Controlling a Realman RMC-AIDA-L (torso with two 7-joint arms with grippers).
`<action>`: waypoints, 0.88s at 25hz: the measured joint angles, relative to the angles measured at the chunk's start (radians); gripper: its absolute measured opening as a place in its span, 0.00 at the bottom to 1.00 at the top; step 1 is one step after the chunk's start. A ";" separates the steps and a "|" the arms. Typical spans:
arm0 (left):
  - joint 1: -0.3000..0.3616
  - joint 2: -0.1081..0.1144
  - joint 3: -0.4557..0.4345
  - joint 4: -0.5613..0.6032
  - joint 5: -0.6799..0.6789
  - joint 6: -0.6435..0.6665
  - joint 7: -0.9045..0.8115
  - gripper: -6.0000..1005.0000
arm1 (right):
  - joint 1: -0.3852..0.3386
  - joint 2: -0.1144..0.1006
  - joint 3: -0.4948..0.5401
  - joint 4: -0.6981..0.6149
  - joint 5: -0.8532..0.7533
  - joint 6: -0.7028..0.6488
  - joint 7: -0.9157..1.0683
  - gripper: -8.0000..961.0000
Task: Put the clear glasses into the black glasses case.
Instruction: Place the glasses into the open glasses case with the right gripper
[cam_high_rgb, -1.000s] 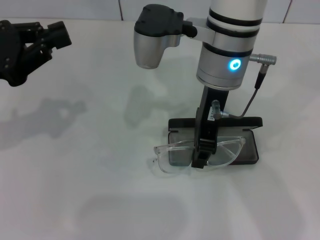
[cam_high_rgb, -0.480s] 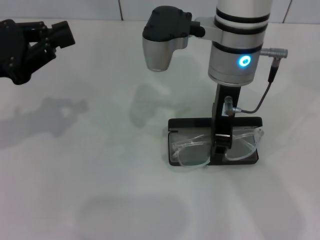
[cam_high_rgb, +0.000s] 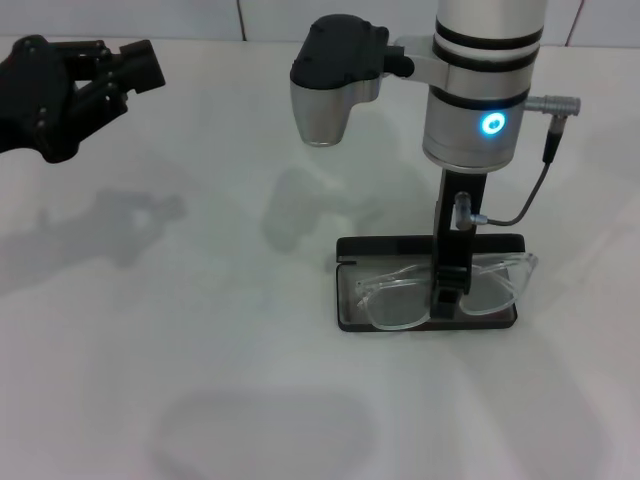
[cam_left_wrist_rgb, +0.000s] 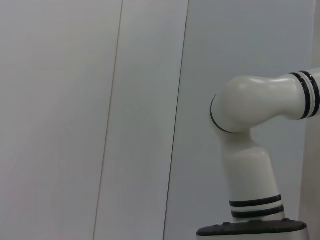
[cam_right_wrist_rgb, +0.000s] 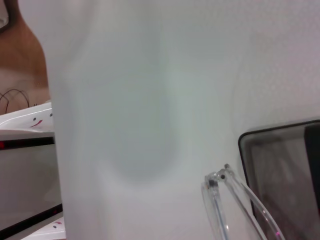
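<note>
White counter fills your head view, bare apart from faint arm shadows around 10 and 12 o'clock. The right arm is the largest item: a silver and black column descending from 1 o'clock, blue status ring lit, grey cable looping off its side. Its right gripper points straight down, just right of centre at about 4 o'clock, and is clamped narrowly on the bridge of the clear glasses.

The black glasses case lies open and flat on the counter directly beneath, lid edge toward 12 o'clock, grey lining showing. The clear glasses sit level across the case opening, lenses over the lining, the end at 3 o'clock projecting slightly past the case rim. You cannot tell whether the frame touches the lining or hangs just above it.

In the right wrist view you see one hinge of the glasses beside a rounded case corner.

The left gripper hangs parked at 10 o'clock, well apart from the case; its fingers are nearly closed and hold nothing.
</note>
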 joint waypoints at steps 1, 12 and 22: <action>0.000 0.000 0.000 0.000 0.001 0.000 0.000 0.12 | -0.001 0.000 0.000 -0.002 0.000 0.004 0.004 0.17; -0.001 -0.002 0.000 -0.011 0.002 -0.001 0.010 0.12 | -0.031 0.000 0.000 -0.037 -0.039 0.061 0.054 0.17; 0.007 -0.003 0.000 -0.011 0.003 -0.002 0.010 0.12 | -0.048 0.000 0.001 -0.038 -0.041 0.105 0.062 0.17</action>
